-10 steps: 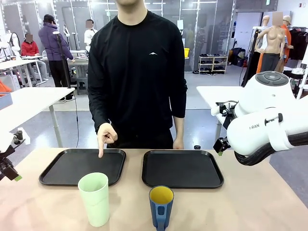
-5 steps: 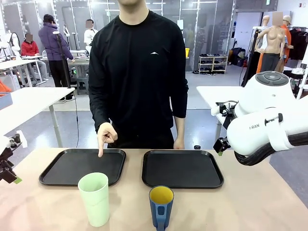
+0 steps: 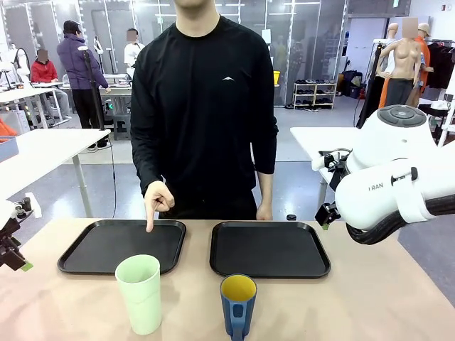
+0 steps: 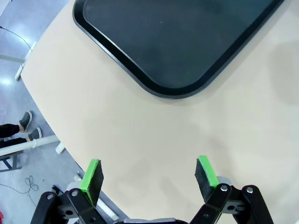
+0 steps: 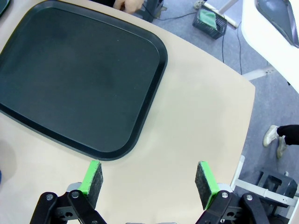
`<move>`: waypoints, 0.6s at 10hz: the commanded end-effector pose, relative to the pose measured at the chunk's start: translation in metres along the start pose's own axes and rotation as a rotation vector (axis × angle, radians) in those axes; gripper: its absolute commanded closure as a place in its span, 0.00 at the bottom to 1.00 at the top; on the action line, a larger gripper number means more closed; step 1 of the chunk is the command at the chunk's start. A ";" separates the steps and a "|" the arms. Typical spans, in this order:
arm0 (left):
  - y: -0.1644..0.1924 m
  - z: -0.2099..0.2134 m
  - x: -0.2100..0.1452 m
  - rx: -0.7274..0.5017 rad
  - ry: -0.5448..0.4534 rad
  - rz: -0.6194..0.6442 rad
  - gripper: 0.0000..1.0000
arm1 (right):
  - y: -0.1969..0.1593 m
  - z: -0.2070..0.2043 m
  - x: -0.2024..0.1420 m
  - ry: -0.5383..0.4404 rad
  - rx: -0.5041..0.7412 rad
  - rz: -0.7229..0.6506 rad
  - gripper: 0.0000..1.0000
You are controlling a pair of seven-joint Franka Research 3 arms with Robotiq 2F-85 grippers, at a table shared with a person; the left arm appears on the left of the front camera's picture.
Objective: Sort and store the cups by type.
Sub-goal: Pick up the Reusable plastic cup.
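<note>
A tall mint-green tumbler (image 3: 139,293) stands upright near the table's front edge, left of centre. To its right is a dark blue mug (image 3: 238,305) with a yellow inside, its handle turned toward the camera. My left gripper (image 4: 148,173) is open over bare table beside the left tray's corner, and in the front view it sits at the far left edge (image 3: 18,259). My right gripper (image 5: 149,178) is open and empty above the table beside the right tray. Both grippers are well away from the cups.
Two black trays lie side by side behind the cups, the left tray (image 3: 85,249) and the right tray (image 3: 269,250). The person's hand (image 3: 156,200) points a finger down at the left tray's far edge. The bulky right arm (image 3: 398,177) hangs over the table's right side.
My left gripper has hardly moved. The cups, the person's pointing hand and the right arm have not moved.
</note>
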State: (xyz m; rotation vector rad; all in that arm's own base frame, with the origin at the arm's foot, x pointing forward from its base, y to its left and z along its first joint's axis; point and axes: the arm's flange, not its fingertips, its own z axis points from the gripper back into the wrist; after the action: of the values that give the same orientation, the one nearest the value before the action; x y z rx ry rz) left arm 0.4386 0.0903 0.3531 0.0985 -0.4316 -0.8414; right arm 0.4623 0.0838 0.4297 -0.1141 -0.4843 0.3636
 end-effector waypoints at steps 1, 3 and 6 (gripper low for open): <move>0.001 -0.006 -0.015 -0.026 -0.004 -0.056 0.00 | -0.001 0.000 -0.001 0.003 -0.014 0.006 0.00; -0.010 -0.004 -0.046 -0.070 -0.054 -0.171 0.00 | -0.001 0.000 -0.001 0.003 -0.014 0.006 0.00; -0.017 -0.006 -0.074 -0.110 -0.115 -0.246 0.00 | -0.001 0.000 -0.001 0.003 -0.014 0.006 0.00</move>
State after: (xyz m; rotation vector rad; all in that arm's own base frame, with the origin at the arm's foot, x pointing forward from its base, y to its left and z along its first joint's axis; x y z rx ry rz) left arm 0.4170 0.1382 0.3404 0.0529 -0.4525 -1.0788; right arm 0.4623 0.0838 0.4297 -0.1141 -0.4843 0.3635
